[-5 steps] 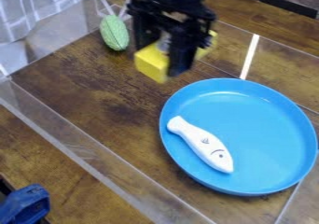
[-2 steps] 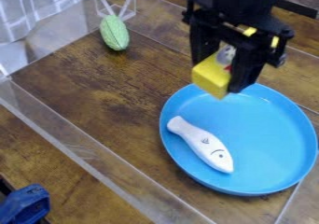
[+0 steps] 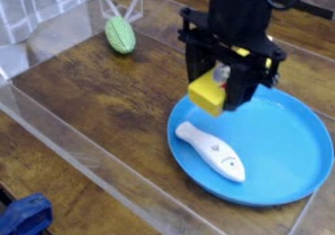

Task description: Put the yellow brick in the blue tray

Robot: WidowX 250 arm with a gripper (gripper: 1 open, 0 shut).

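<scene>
While the yellow brick (image 3: pixel 207 94) is held above the far-left rim of the blue tray (image 3: pixel 281 139), the carrying step of the task is judged to be in hand, with the release not yet made. The brick is pinched between the jaws of the gripper (image 3: pixel 220 82), and its yellow side is shown below the dark fingers, with a patch of white and red seen between them. By the tray everything else can be placed: inside it, toward its left side, the white fish (image 3: pixel 211 151) is laid; beyond it, up and to the left, the green ribbed object (image 3: pixel 120 33) is seen well apart; and far to its left, at the lower corner of the view, a blue object (image 3: pixel 25 215) is partly shown. For the next move, a short shift toward the middle of the tray seems to be called for, followed by a lowering and an opening of the jaws. If the brick were let go too near the rim, it could be tipped outside or dropped onto the fish. How high it is held above the tray cannot be told with certainty. Compared with the frame from just before, the brick is now seen lower and further left relative to the tray, and more of the tray's far side is covered, while the tray and the fish are left unmoved.
</scene>
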